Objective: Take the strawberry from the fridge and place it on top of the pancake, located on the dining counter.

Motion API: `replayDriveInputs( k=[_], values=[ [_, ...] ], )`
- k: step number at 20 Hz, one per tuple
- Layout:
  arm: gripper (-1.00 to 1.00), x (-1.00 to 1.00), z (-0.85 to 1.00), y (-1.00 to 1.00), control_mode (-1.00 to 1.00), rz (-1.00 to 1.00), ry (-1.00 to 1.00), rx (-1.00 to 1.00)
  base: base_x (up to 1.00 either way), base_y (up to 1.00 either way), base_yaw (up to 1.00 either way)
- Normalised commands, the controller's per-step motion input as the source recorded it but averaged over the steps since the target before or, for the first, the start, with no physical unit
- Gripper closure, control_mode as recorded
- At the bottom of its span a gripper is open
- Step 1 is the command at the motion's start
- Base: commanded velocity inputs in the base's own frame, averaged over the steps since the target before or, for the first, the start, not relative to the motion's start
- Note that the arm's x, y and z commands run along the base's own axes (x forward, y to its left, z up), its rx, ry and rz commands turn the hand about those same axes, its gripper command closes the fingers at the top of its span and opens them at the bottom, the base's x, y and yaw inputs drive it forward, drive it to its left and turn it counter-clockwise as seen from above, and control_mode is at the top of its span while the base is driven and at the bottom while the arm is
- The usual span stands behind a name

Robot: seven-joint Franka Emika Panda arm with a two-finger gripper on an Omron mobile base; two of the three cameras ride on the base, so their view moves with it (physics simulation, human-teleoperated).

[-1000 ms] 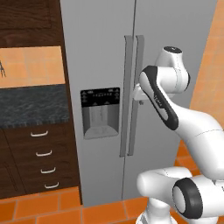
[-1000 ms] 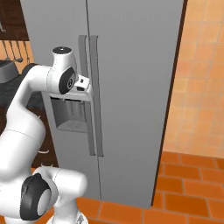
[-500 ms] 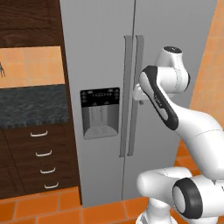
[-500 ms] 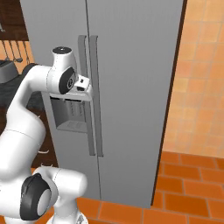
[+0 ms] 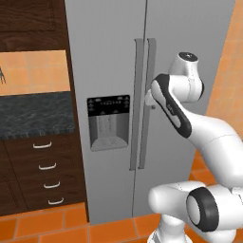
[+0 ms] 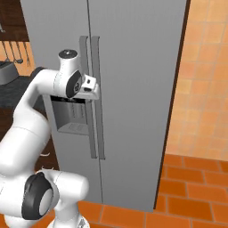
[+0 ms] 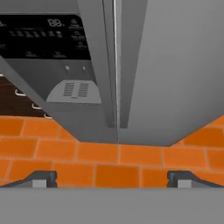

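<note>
The fridge is seen with both doors closed, so the strawberry, presumably inside, is hidden. The right door's handle is approached because that door must be opened first. The gripper is held just beside it, fingers spread wide and empty. Only a slight move of the arm from half a second ago is noticed.

Even, bright rendered light — soft shadows, no glare — slightly coarse, blurry pixels throughout.
</note>
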Motion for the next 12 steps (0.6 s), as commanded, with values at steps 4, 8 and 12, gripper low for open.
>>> replayDriveInputs(
  k=[4, 8, 12],
  values=[
    [-1.0, 0.34, -0.08, -0.24, -1.0, 0.0, -0.19, 0.0, 0.0, 0.0, 0.0],
    [-1.0, 0.67, -0.11, -0.03, -1.0, 0.0, -0.14, 0.0, 0.0, 0.0, 0.0],
    [-1.0, 0.71, 0.0, 0.0, -1.0, 0.0, -0.11, 0.0, 0.0, 0.0, 0.0]
  ],
)
